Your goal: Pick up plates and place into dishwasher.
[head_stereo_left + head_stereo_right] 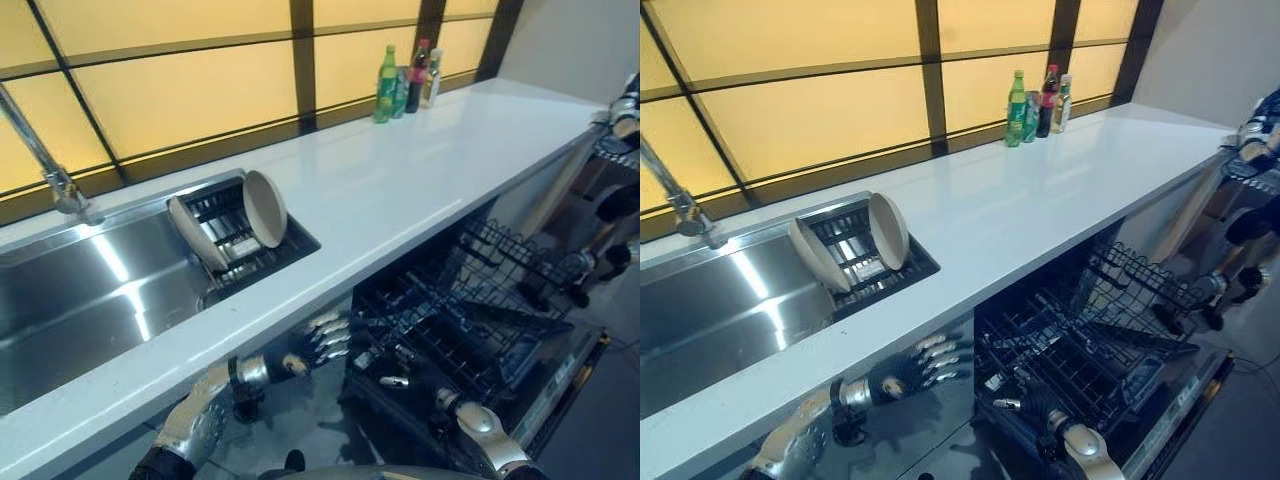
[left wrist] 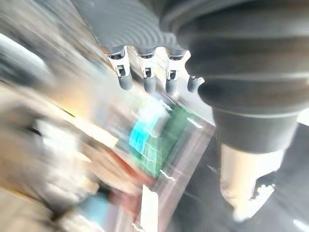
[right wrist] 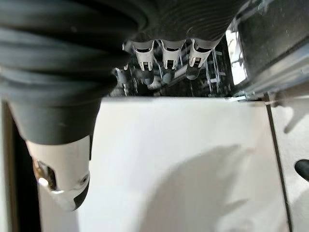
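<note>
Plates: two, pale beige, standing on edge in a dark slotted rack set in the bench at the right end of the steel sink. The left plate leans with its top toward the tap; the right plate stands more upright, its hollow face turned toward the left plate. Both have their flat faces roughly crosswise to the bench's long run.

Dishwasher: open below the bench front, its dark wire rack drawn out.

Left robot hand: below the bench edge beside the dishwasher, fingers straight and spread, holding nothing (its wrist view is too smeared to add more).

Right robot hand: low over the wire rack; fingers seem loosely extended and empty, though the view is poor.

Bottles: a cluster, one green, at the far end of the bench by the window.
</note>
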### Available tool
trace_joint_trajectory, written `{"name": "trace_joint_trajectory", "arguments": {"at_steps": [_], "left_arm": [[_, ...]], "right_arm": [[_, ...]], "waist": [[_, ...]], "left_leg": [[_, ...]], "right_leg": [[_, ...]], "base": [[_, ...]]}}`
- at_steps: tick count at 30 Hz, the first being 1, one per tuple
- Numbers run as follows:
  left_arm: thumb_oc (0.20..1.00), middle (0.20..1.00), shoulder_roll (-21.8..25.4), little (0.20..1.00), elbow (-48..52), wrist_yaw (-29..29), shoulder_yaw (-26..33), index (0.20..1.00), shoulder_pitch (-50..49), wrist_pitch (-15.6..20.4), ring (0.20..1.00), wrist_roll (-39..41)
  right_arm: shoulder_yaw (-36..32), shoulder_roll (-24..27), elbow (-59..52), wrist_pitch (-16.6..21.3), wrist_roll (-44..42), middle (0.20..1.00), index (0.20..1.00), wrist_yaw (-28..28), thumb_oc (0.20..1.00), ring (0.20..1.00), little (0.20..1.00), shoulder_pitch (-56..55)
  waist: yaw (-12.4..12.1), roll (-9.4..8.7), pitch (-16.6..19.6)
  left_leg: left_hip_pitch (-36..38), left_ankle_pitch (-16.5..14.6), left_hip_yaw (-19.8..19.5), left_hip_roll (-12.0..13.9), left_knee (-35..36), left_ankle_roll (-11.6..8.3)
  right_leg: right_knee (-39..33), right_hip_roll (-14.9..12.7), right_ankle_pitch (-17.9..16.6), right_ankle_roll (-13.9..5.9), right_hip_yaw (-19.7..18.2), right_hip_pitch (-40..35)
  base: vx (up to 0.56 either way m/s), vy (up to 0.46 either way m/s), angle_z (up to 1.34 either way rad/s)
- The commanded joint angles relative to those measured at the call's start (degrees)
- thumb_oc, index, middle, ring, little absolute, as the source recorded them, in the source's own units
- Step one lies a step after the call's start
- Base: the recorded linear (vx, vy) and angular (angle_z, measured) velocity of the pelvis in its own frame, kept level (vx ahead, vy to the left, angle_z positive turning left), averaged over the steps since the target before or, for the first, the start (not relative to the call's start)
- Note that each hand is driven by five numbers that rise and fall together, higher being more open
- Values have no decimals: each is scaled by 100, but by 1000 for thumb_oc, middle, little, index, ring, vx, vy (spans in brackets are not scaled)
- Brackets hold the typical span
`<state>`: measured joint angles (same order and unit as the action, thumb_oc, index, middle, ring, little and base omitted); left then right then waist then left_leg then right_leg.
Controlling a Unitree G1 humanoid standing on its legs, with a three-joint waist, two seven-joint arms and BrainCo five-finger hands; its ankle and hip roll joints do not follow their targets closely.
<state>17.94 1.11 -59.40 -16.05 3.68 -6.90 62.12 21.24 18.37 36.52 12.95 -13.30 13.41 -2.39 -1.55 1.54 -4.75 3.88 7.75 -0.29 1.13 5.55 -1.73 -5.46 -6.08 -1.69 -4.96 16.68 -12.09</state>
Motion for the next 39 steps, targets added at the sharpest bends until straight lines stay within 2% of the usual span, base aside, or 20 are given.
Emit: {"name": "trace_joint_trajectory", "arguments": {"at_steps": [1, 3, 4, 7, 9, 10, 11, 12, 13, 14, 16, 17, 20, 22, 24, 27, 31, 32, 36, 39], "left_arm": [[1000, 1000, -134, 1000, 634, 218, 428, 1000, 595, -160, 1000, 1408], [1000, 1000, -206, 1000, 1098, 1005, 662, 1000, 814, 189, 1000, 2251], [1000, 1000, -185, 1000, 1201, 1340, 781, 1000, 895, 530, 1000, 2367], [1000, 1000, 23, 1000, 1446, 2498, 1183, 1000, 1064, 1797, 1000, 1851], [1000, 1000, 364, 1000, 1280, 3652, 1671, 1000, 1231, 2739, 1000, 880], [1000, 1000, 479, 1000, 1201, 4023, 1772, 1000, 1290, 3022, 1000, 350], [1000, 1000, 775, 1000, 1061, 4827, 1991, 1000, 1404, 3388, 1000, -654], [1000, 1000, 1274, 1000, 782, 5501, 2222, 1000, 1588, 3552, 1000, -1158], [1000, 1000, 1450, 1000, 647, 5916, 2299, 1000, 1700, 3620, 1000, -1836], [1000, 1000, 1975, 1000, 213, 6591, 2471, 1000, 1960, 3634, 1000, -2617], [1000, 1000, 2548, 1000, -312, 7009, 2516, 1000, 2263, 3581, 1000, -3367], [1000, 1000, 3296, 1000, -986, 7407, 2412, 1000, 2558, 3534, 1000, -4096], [1000, 1000, 4382, 1000, -1788, 7851, 2016, 1000, 2923, 3359, 1000, -5138], [1000, 1000, 5031, 1000, -2164, 8224, 1618, 1000, 2969, 3261, 1000, -6298], [1000, 1000, 5629, 1000, -2384, 8431, 1194, 1000, 3043, 3077, 1000, -7035], [1000, 1000, 6112, 1000, -2455, 8457, 854, 1000, 3042, 2852, 1000, -7803], [1000, 1000, 6552, 1000, -2513, 8119, 372, 1000, 2893, 2676, 1000, -8826], [1000, 1000, 6550, 1000, -2518, 8120, 349, 1000, 2916, 2675, 1000, -8826], [1000, 1000, 6754, 1000, -2741, 7461, -208, 1000, 2899, 2661, 1000, -9521], [1000, 1000, 6754, 1000, -2920, 7252, -335, 1000, 2809, 2629, 1000, -9508]], "right_arm": [[76, -220, -91, 420, 71, 1000, 1000, -54, 1000, 1000, 1000, 491], [150, -323, -75, 447, 70, 1000, 1000, -42, 1000, 1000, 1000, 427], [190, -357, -83, 461, 92, 1000, 1000, -49, 1000, 1000, 1000, 397], [242, -396, -186, 476, 56, 1000, 1000, -104, 1000, 1000, 1000, 263], [262, -408, -248, 499, 25, 1000, 1000, -78, 1000, 1000, 1000, 133], [266, -410, -277, 498, 36, 1000, 1000, -72, 1000, 1000, 1000, 101], [263, -379, -310, 492, 21, 1000, 1000, -19, 1000, 1000, 1000, 66], [279, -324, -396, 444, -3, 1000, 1000, -24, 1000, 1000, 1000, 35], [284, -314, -412, 431, -13, 1000, 1000, -20, 1000, 1000, 1000, 44], [314, -243, -429, 419, -67, 1000, 1000, -16, 1000, 1000, 1000, 49], [348, -163, -482, 350, -149, 1000, 1000, 1, 1000, 1000, 1000, 83], [386, -48, -546, 274, -222, 1000, 1000, 31, 1000, 1000, 1000, 124], [424, 179, -730, 203, -287, 1000, 1000, 134, 1000, 1000, 1000, 113], [429, 328, -881, 179, -324, 1000, 1000, 269, 1000, 1000, 1000, 49], [407, 512, -1024, 164, -404, 1000, 1000, 447, 1000, 1000, 1000, -10], [353, 748, -1240, 236, -589, 1000, 1000, 533, 1000, 1000, 1000, -84], [263, 1028, -1610, 289, -845, 1000, 1000, 590, 1000, 1000, 1000, -118], [259, 1027, -1613, 287, -846, 1000, 1000, 590, 1000, 1000, 1000, -122], [168, 1285, -1942, 363, -1040, 1000, 1000, 623, 1000, 1000, 1000, -126], [103, 1344, -2033, 348, -1160, 1000, 1000, 652, 1000, 1000, 1000, -149]], "waist": [[-159, -38, -205], [-165, -71, -165], [-169, -83, -153], [-201, -110, -116], [-229, -109, -79], [-229, -112, -75], [-233, -105, -63], [-242, -78, -29], [-236, -78, -24], [-232, -48, 11], [-225, -27, 30], [-208, 18, 38], [-186, 77, 32], [-175, 104, 2], [-162, 112, -42], [-169, 99, -87], [-82, 123, -163], [-87, 121, -162], [24, 154, -265], [66, 167, -308]], "left_leg": [[385, -1008, 84, -203, -55, 96], [390, -1012, 58, -196, -55, 79], [393, -1012, 51, -194, -55, 76], [385, -1002, 4, -198, -55, 61], [377, -989, -32, -209, -55, 58], [376, -987, -39, -213, -55, 56], [380, -979, -34, -209, -55, 49], [364, -968, -31, -215, -55, 47], [357, -960, -28, -217, -55, 42], [349, -958, -8, -221, -55, 42], [334, -940, 19, -221, -55, 33], [327, -934, 62, -217, -55, 33], [301, -908, 136, -208, -55, 36], [290, -899, 164, -207, -55, 40], [287, -894, 176, -209, -55, 45], [282, -891, 181, -214, -55, 41], [277, -883, 259, -205, -55, 35], [278, -883, 259, -205, -55, 35], [246, -864, 349, -205, -55, 36], [234, -864, 388, -217, -55, 41]], "right_leg": [[54, 138, 186, 64, -220, 266], [59, 148, 219, 68, -229, 244], [57, 150, 227, 66, -231, 231], [50, 157, 253, 66, -219, 212], [46, 156, 272, 63, -197, 197], [46, 154, 278, 58, -185, 193], [46, 157, 288, 61, -174, 184], [46, 155, 296, 54, -157, 194], [47, 154, 301, 53, -150, 197], [48, 153, 313, 45, -136, 202], [52, 149, 318, 41, -120, 212], [55, 147, 316, 29, -112, 225], [62, 141, 296, 7, -90, 262], [63, 139, 282, -15, -87, 273], [66, 140, 265, -35, -79, 282], [56, 150, 233, -65, -72, 289], [72, 162, 188, -103, -109, 342], [72, 162, 188, -103, -109, 342], [79, 162, 129, -150, -181, 424], [66, 164, 100, -176, -211, 455]], "base": [[44, -41, 11], [41, -36, 6], [28, -26, 6], [14, -12, 3], [32, 3, 3], [37, 12, 9], [42, 16, 18], [43, 20, 23], [48, 30, 21], [41, 32, 13], [38, 41, 3], [29, 48, -2], [25, 42, -2], [12, 15, 0], [16, 2, 0], [44, 3, 0], [28, 44, 0], [10, 59, -2], [5, 76, -5], [14, 89, -8]]}}
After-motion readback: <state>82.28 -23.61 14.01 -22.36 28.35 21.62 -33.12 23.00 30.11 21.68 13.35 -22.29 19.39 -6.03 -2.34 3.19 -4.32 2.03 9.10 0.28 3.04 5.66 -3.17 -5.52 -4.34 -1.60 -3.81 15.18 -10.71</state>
